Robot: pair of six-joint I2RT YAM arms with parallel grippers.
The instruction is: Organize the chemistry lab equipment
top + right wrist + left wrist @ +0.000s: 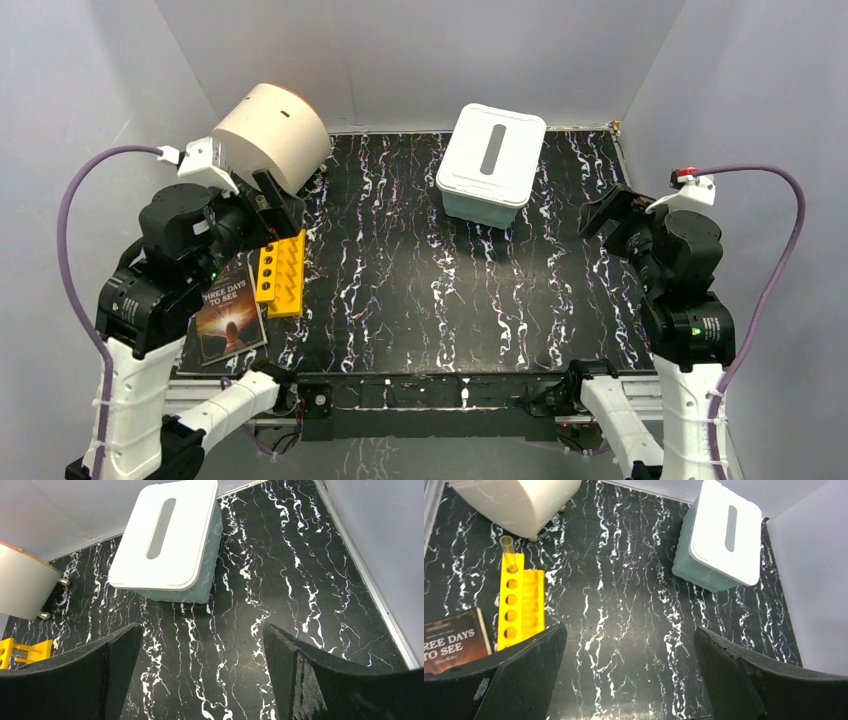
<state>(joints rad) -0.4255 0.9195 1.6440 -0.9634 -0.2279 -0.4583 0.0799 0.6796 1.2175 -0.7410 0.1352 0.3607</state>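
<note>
A clear glass tube (507,546) stands upright in the far end hole of a yellow rack (519,605), which lies at the left of the table (282,272). No flasks, tongs, rubber tubing, blue cap or white packet show in any view. My left gripper (275,205) hovers above the rack's far end, open and empty; in the left wrist view (629,635) only bare table lies between its fingers. My right gripper (605,210) is open and empty above the table's right side, as the right wrist view (202,632) also shows.
A teal bin with a closed white lid (490,165) stands at the back centre-right (721,535) (165,535). A cream cylindrical device on small feet (270,135) lies at the back left. A dark-covered book (230,312) lies by the rack at the front left.
</note>
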